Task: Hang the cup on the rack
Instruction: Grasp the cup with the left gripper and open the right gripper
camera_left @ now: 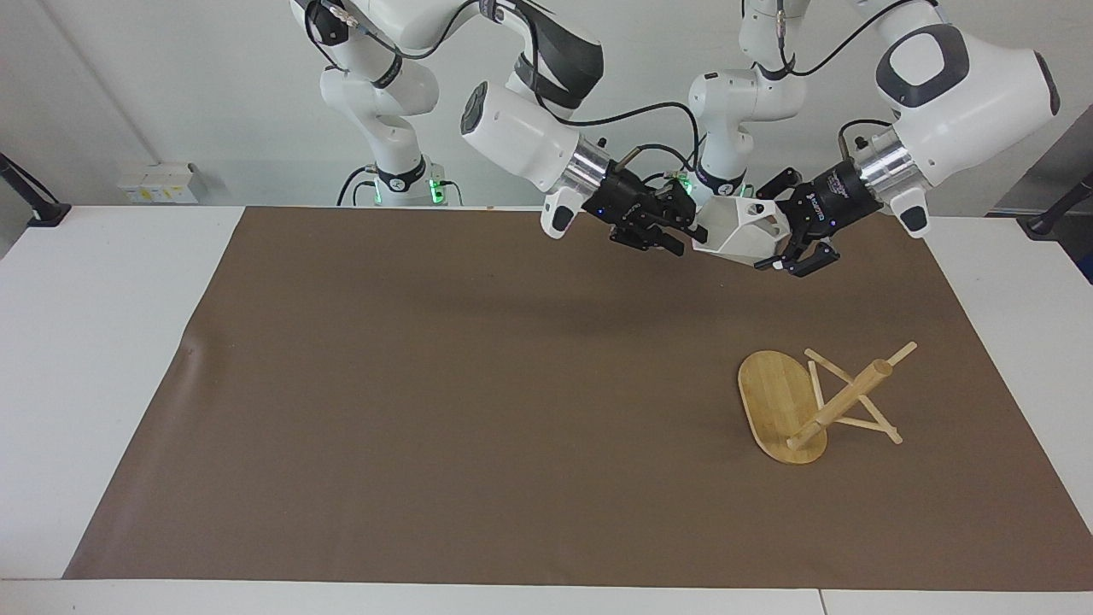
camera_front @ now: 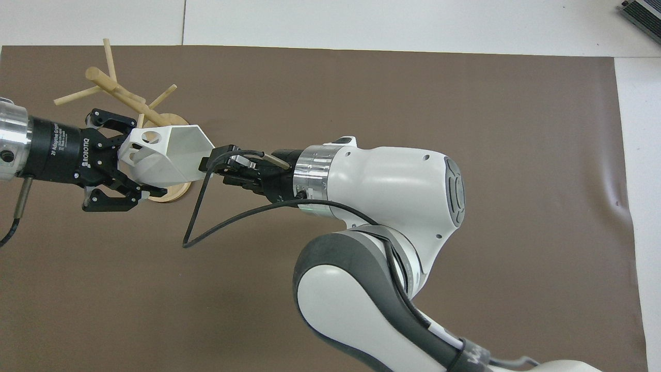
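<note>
The white faceted cup (camera_left: 736, 235) (camera_front: 165, 155) hangs in the air over the mat, lying sideways, with my left gripper (camera_left: 773, 231) (camera_front: 142, 163) shut on its handle end. My right gripper (camera_left: 687, 229) (camera_front: 206, 164) is open just beside the cup's rim and apart from it. The bamboo rack (camera_left: 841, 401) (camera_front: 124, 98) lies tipped over toward the left arm's end of the table, its oval base (camera_left: 773, 410) on edge and its post resting on pegs. Seen from overhead, the cup covers part of that base.
A brown mat (camera_left: 427, 384) covers most of the white table (camera_left: 85, 342). A black cable (camera_front: 191, 227) loops down from the right wrist. A dark device (camera_front: 643, 15) sits at a corner of the table, at the right arm's end.
</note>
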Motion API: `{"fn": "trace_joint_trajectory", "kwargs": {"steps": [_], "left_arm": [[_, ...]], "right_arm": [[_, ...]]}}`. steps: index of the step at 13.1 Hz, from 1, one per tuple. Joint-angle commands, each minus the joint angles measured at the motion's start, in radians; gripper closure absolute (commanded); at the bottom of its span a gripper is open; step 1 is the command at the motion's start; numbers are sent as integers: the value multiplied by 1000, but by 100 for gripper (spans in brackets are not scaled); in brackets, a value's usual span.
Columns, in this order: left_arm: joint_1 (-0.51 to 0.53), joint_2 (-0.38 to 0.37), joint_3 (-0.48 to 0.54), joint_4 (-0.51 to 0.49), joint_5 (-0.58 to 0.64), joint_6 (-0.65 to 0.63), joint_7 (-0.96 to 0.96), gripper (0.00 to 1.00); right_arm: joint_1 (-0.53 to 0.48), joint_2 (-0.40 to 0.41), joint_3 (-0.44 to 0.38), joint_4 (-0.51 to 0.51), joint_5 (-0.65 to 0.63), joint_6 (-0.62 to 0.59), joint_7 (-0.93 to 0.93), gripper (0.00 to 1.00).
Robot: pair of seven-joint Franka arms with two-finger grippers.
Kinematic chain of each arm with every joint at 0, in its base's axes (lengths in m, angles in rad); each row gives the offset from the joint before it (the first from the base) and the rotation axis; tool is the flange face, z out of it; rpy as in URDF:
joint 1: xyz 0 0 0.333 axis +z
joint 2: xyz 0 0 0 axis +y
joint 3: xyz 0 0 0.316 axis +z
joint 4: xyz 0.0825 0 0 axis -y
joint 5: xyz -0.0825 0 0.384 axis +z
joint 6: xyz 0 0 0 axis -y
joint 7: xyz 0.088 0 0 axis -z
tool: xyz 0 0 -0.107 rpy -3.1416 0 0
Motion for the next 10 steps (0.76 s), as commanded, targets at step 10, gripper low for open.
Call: {"fn": "trace_joint_trajectory", "kwargs": {"steps": [10], "left_arm": [[-2,-33,-9,-123,74,299,-207,100]], "right_arm": [[-21,5,-3,-2,12,26,-30,0]]}}
